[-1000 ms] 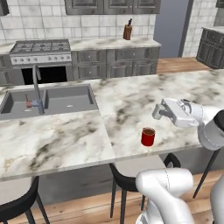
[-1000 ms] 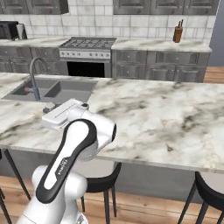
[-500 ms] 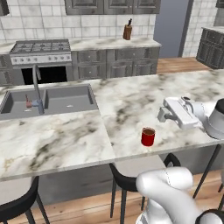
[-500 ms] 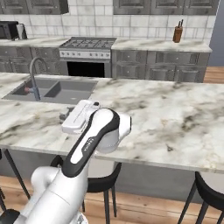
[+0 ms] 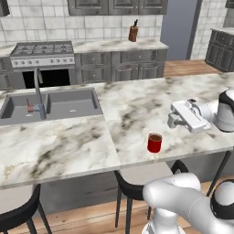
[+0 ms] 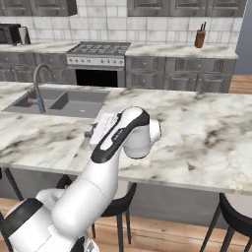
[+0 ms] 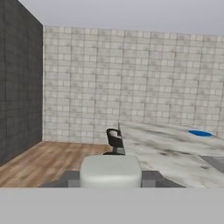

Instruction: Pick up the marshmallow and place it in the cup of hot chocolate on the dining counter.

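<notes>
Carry step: marshmallow [image 7: 110, 170] clamped in gripper [image 5: 172, 119], not yet at cup.
Gripper closed on white block, held level above dining counter [image 5: 68, 151], pointing sideways, up and to the right of red cup [image 5: 154, 142]. Arm stretched across from the right, wrist horizontal. Next, in my judgement: swing over cup mouth, tip down, release.

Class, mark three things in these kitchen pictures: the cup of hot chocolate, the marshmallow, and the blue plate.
cup of hot chocolate [image 5: 154, 143]: left base view, on its red side wall.
marshmallow [image 7: 110, 171]: hand view, front face, between the finger tips.
blue plate [image 7: 200, 133]: hand view, on its flat top.
</notes>
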Controlling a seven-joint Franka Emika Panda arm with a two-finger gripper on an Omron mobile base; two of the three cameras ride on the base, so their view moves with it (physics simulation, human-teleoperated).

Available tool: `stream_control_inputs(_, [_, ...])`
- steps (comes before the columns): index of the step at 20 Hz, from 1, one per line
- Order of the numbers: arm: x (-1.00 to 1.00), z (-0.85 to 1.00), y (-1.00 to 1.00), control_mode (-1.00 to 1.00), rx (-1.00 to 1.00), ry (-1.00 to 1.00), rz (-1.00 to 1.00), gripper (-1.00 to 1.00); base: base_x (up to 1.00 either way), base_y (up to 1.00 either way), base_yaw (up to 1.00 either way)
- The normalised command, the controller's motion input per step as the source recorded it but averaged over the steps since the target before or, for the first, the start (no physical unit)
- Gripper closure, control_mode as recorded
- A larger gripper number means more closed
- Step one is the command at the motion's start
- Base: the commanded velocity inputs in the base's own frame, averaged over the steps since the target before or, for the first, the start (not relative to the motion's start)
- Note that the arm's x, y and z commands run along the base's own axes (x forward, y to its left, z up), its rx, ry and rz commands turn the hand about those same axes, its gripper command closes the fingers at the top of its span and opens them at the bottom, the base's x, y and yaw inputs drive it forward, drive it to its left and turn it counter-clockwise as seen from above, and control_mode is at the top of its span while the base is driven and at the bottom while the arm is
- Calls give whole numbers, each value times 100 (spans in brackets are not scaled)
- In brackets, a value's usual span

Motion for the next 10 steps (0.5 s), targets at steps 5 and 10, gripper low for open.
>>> stream_control_inputs(5, [29,-47,-5,-100,-7,0,0,100,0,0,0])
stream_control_inputs(10, [37,-37,0,-100,-10,0,0,100,0,0,0])
